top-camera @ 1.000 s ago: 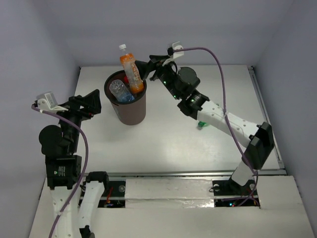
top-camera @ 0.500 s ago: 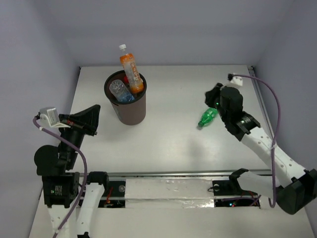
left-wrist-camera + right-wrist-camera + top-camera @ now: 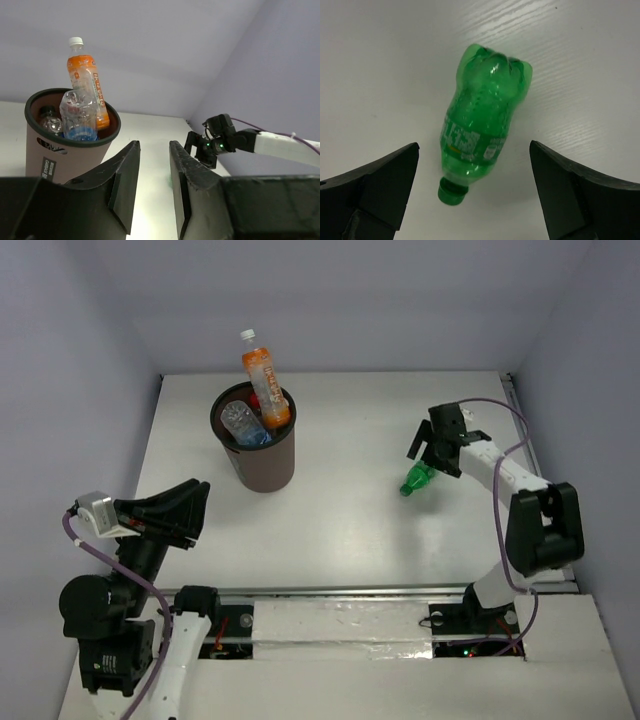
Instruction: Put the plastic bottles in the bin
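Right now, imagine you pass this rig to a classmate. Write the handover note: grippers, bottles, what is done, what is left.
Left gripper: nearly closed, empty, off to the near left.
Right gripper: open, over the green bottle, a finger on either side, not gripping.
Green bottle: lying on the table, right side.
Done: orange bottle and at least two clear bottles are in the bin; any others are hidden.
Left: grasp the green bottle and drop it in the bin.

Right tool point(image 3: 433, 458) over green bottle point(image 3: 416, 480) lying on table point(image 3: 340, 525); orange bottle point(image 3: 266, 388) sticking out of bin point(image 3: 264, 468).
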### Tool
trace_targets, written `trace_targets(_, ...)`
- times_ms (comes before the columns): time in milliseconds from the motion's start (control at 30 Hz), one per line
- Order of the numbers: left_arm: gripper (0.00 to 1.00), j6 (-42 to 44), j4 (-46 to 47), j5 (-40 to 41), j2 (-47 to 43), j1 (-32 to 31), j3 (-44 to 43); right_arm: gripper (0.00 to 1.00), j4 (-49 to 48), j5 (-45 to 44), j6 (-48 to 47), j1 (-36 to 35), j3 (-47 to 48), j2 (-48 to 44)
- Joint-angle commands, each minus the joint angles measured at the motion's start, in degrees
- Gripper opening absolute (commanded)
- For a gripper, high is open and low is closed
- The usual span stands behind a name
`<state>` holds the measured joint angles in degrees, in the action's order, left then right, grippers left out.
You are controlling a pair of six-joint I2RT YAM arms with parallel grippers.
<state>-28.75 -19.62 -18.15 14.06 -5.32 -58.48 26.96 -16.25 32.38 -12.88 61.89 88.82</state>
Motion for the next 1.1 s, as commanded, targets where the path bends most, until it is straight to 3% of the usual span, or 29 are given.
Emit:
trace_targets(0, 0.27, 1.68, 0.63, 0.31, -0.62, -0.39, -0.06, 0.96, 3.44, 0.35, 1.37, 2.16, 7.01, 5.74)
trace_targets(67, 0.28, 1.86, 0.81, 0.31, -0.62, -0.92, -0.14, 0.94, 3.19, 0.25, 1.98, 2.95, 8.6, 9.09)
trace_targets(167, 0.28, 2.21, 1.07, 0.57, -0.35, -1.44, 0.12, 0.75, 3.27, -0.89, 2.25, 2.95, 9.48, 11.19)
trace_targets(233, 0.28, 2.38, 1.51, 0.75, -0.18, -1.45, 0.29, 0.72, 3.89, -0.89, 1.9, 3.48, 10.53, 12.08)
trace_targets(333, 0.28, 2.3, 1.95, 0.66, 0.26, -1.45, 0.38, 0.71, 4.85, -0.1, 1.2, 4.09, 12.28, 13.57)
trace_targets(667, 0.29, 3.18, 0.81, 2.51, 0.96, -1.45, -1.99, 0.83, 17.24, 3.94, -3.9, 4.62, 24.24, 23.06)
trace_targets(833, 0.29, 3.26, 0.72, 2.51, 0.88, -1.45, -1.99, 0.69, 17.33, 4.3, -4.43, 4.62, 23.63, 22.72)
trace_targets(1000, 0.29, 3.53, 0.55, 2.95, 0.96, -1.45, -2.69, 0.48, 17.17, 3.33, -5.75, 4.62, 23.11, 21.93)
trace_targets(1067, 0.29, 3.7, 0.37, 3.38, 0.88, -1.97, -2.78, 0.47, 14.8, 5.17, -7.14, 4.62, 21.62, 19.74)
